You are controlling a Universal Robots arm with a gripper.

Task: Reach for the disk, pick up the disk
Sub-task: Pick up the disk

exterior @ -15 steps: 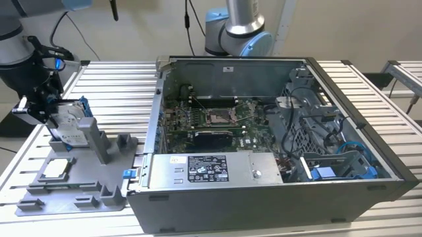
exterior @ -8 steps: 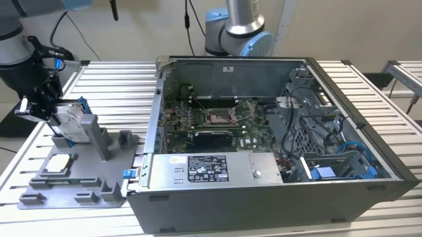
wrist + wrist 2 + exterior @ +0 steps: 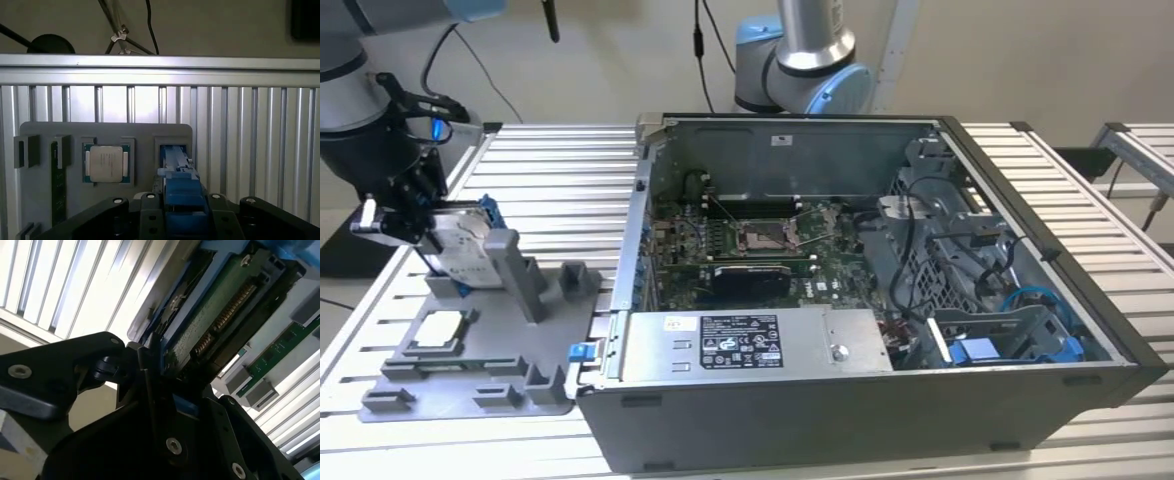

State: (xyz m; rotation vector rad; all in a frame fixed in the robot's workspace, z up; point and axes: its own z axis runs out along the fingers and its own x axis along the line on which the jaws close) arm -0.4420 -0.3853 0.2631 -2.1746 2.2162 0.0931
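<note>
The disk (image 3: 458,232) stands on edge in a slot at the back of the grey fixture plate (image 3: 480,350), at the exterior view's left. It is silver-grey with a blue bracket around it. My gripper (image 3: 430,232) is at the disk's upper edge with the black fingers closed against its two faces. In the second wrist view the disk's green circuit-board side (image 3: 210,320) sits clamped by a black finger (image 3: 147,375). In the first wrist view the disk's blue edge (image 3: 175,155) runs down into the slot from between the fingers of the gripper (image 3: 181,200).
A square silver chip (image 3: 106,163) and a memory stick (image 3: 56,185) lie in the fixture plate beside the slot. Grey upright posts (image 3: 527,285) rise from the plate. An open computer case (image 3: 854,290) stands to the exterior view's right on the slatted metal table (image 3: 560,170).
</note>
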